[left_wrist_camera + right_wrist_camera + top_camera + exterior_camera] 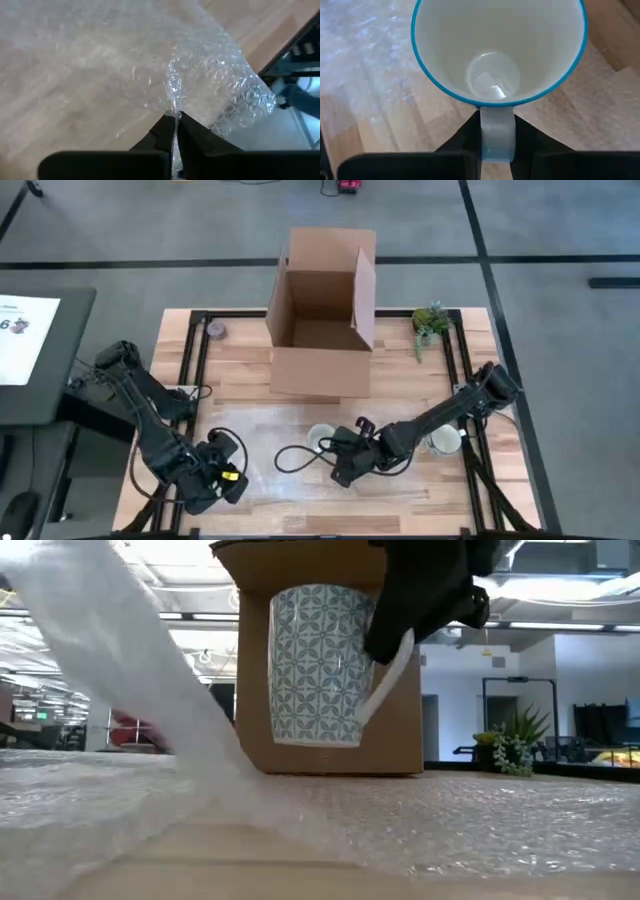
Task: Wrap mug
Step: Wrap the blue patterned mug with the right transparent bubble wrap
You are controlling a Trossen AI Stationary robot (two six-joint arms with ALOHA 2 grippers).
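Right gripper (496, 131) clamping white handle of blue-patterned ceramic mug (322, 665), carrying it just above clear bubble wrap sheet (262, 442) mid-bench, front of brown cardboard box (322, 310). Left gripper (175, 126) pinching wrap corner near front-left edge, lifting it. Guessing next: mug going down on wrap, then folding over.

Floor (150, 240): grey, crossed by dark lines, on all sides of the table. Table (400, 510): pale wood planks, black frame rails. Dark side stand (60, 330) at 9 o'clock, carrying a white sheet (22, 335). Ceiling (560, 585): white, lit by long bright strips. Far wall: pale. Dark doorframe (520, 710) at 3 o'clock in the low view.
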